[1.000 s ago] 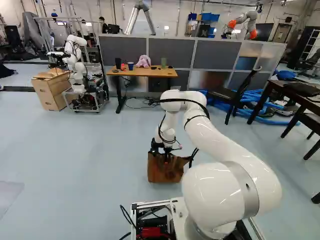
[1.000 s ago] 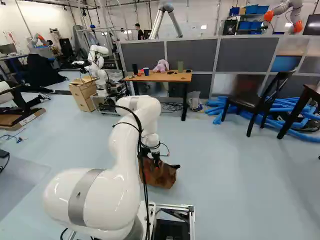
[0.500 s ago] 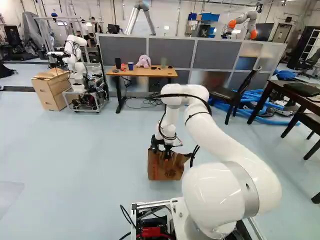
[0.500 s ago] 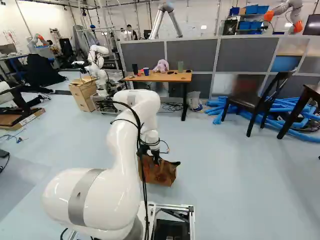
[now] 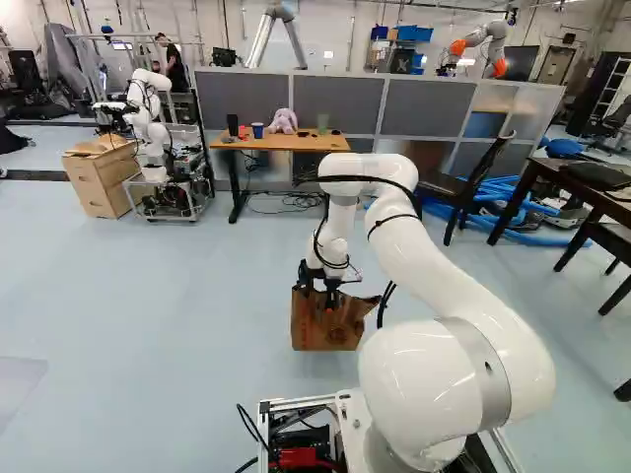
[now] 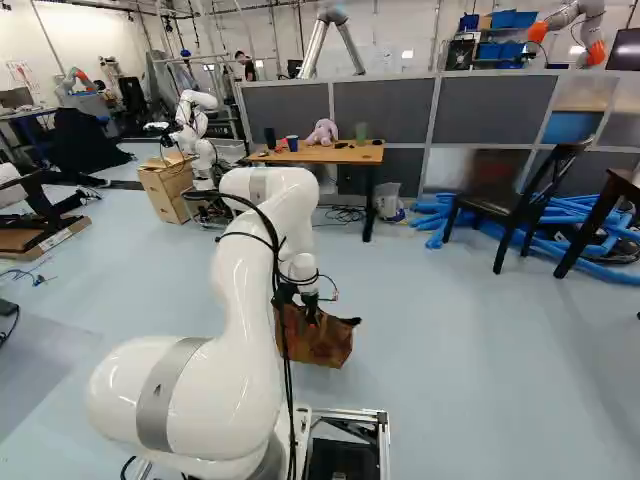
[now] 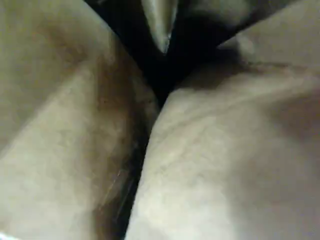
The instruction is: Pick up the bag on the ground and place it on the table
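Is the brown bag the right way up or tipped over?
The right way up: in both base views, the brown bag has its top edge up at the black gripper, with its body below.

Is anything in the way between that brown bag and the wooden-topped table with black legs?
Nothing visible stands between the brown bag and the wooden-topped table. Black cables lie on the floor beneath it, and a pink plush toy on top might limit where the bag lands.
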### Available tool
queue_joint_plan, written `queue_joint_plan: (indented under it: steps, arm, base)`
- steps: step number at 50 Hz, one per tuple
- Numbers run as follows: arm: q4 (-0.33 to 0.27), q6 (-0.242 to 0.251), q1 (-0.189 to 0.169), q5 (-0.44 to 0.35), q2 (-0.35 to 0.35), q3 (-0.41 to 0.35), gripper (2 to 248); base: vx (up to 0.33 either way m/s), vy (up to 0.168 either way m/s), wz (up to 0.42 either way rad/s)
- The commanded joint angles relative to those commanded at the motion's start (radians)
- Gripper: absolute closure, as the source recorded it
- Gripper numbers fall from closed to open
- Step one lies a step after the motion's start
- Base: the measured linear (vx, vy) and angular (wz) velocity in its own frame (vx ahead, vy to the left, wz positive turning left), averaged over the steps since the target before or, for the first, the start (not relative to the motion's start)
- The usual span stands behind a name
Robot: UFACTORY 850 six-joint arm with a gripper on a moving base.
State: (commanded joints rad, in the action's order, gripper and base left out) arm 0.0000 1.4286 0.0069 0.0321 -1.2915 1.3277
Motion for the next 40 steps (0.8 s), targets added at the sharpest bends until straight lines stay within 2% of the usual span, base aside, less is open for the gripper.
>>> queue_joint_plan:
  steps: [40]
  arm:
    - [0.0,0.0,0.0,0.0,0.153,-0.124,232]
  base:
    - [0.0,0.0,0.0]
